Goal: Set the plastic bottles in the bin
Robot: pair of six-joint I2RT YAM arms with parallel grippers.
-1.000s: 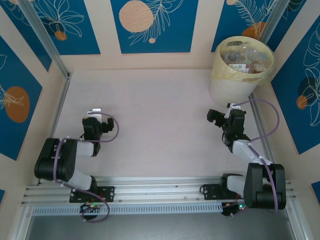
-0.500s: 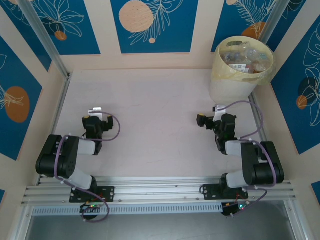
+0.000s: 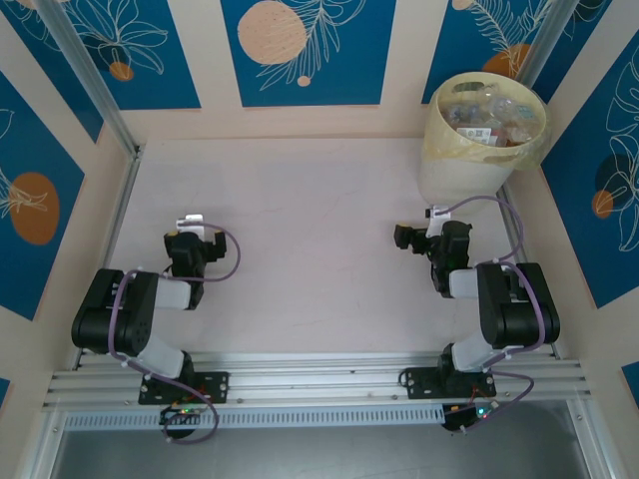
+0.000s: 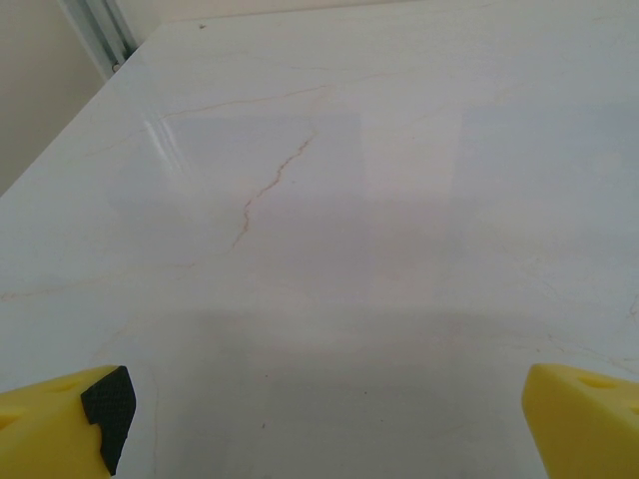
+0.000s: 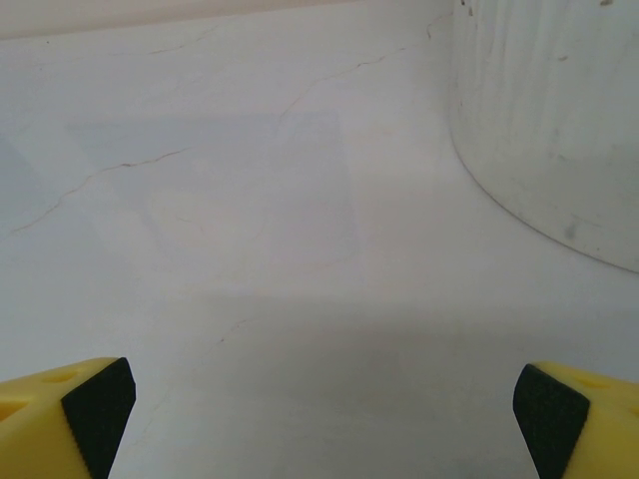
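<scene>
Bottles (image 3: 489,118): piled inside the bin (image 3: 464,182).
Bin: upright, at two o'clock on the table (image 3: 300,210).
My right pincer (image 5: 324,414): released, empty, near the bin's seven o'clock.
My left pincer (image 4: 324,424): released, empty, at the table's nine o'clock.

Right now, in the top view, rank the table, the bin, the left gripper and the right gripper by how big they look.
1. table
2. bin, though its rim stands nearer the camera
3. left gripper and right gripper: they look alike, so I won't rank one above the other.
</scene>
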